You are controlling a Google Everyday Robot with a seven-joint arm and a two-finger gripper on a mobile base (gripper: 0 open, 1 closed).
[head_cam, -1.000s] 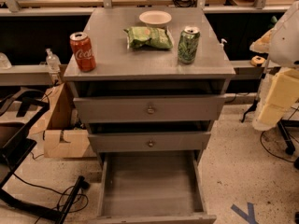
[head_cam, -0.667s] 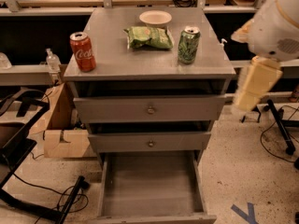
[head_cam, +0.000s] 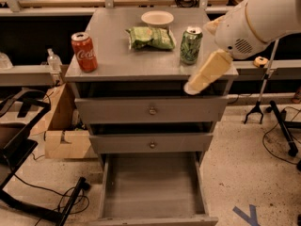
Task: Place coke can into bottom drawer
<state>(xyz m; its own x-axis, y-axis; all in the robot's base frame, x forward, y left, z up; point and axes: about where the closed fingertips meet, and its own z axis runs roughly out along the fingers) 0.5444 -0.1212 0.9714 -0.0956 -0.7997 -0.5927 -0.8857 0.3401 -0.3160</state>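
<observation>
A red coke can (head_cam: 84, 52) stands upright at the front left corner of the tabletop (head_cam: 117, 62). Below it, the bottom drawer (head_cam: 151, 189) is pulled open. The end effector (head_cam: 205, 74) hangs at the front right edge, well apart from the can; it is wide open.

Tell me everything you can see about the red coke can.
The coke can is a small red metal-looking can with white script lettering and a silver top. It stands upright near the front left corner of the cabinet top, touching only that surface. The gripper hangs apart at the front right edge, not holding it.
</observation>
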